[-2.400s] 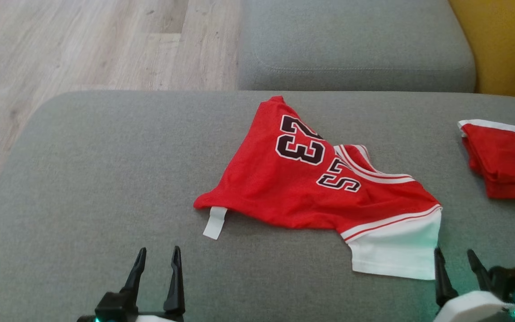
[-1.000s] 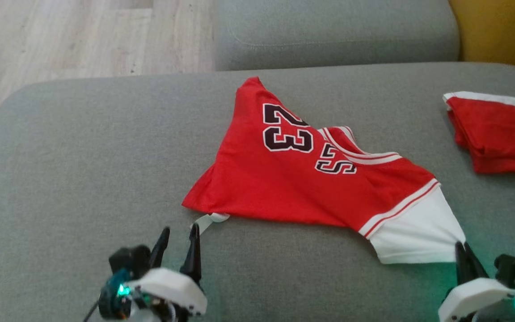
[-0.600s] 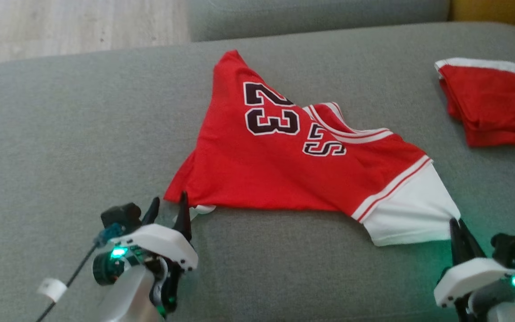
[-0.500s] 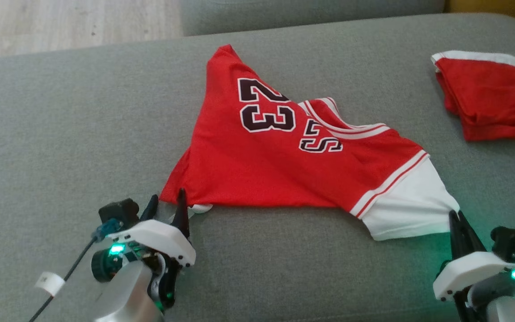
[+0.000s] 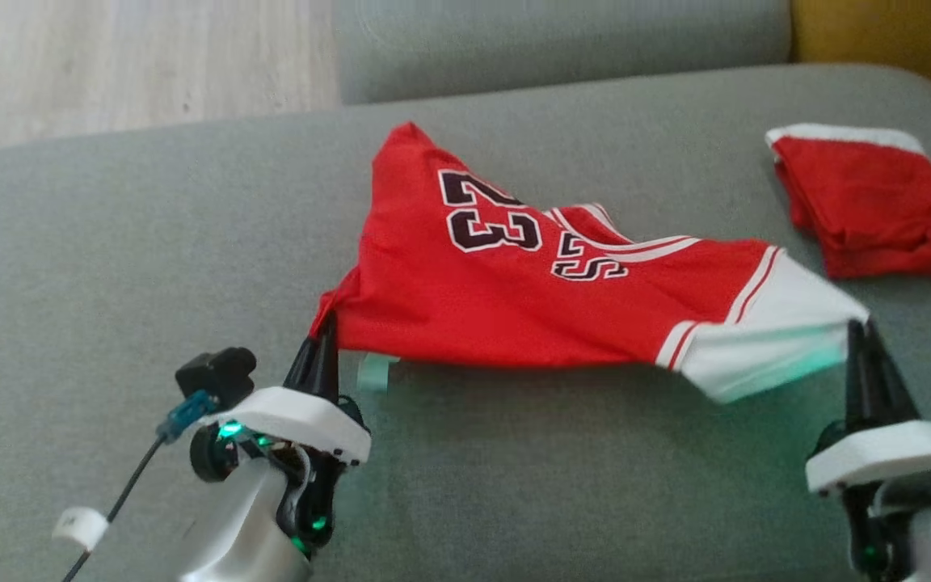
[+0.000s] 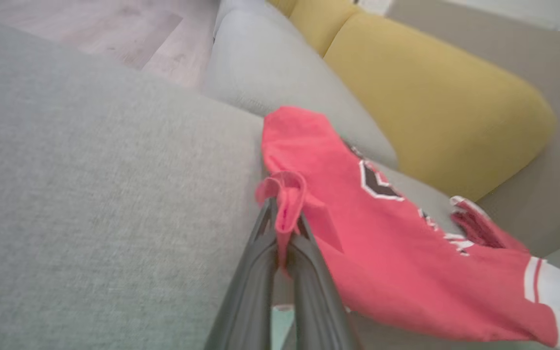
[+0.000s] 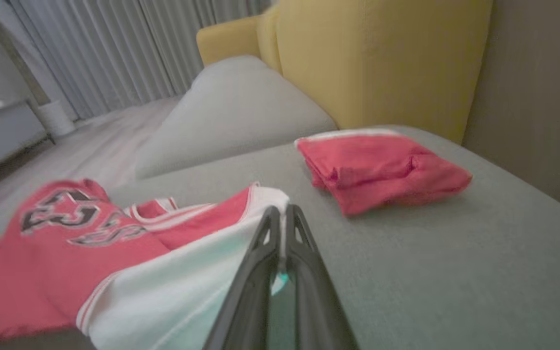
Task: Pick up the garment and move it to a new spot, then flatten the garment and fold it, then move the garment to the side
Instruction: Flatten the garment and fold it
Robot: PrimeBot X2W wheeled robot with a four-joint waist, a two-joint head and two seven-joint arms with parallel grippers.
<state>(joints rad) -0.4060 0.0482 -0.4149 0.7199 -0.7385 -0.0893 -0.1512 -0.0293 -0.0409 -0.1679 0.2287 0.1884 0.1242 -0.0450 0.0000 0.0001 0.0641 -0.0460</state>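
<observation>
The garment [image 5: 514,299] is a red jersey with dark "23" print and a white sleeve, stretched across the grey cushion. My left gripper [image 5: 322,343] is shut on its red left corner, which bunches above the fingertips in the left wrist view [image 6: 285,214]. My right gripper [image 5: 860,331] is shut on the white sleeve's edge, and the right wrist view shows that white cloth [image 7: 197,272] pinched between its closed fingers [image 7: 282,214]. Between the two grips the near edge of the garment hangs lifted off the cushion, casting a shadow beneath.
A second red garment [image 5: 865,202] lies folded at the cushion's [image 5: 110,267] far right. Behind are another grey cushion [image 5: 562,40] and a yellow sofa back [image 7: 382,58]. Wooden floor [image 5: 126,56] lies beyond the cushion's far left edge.
My left gripper closed on the garment's red corner. My right gripper has risen, lifting the garment's near edge off the cushion and pulling it taut. The head camera has shifted too.
</observation>
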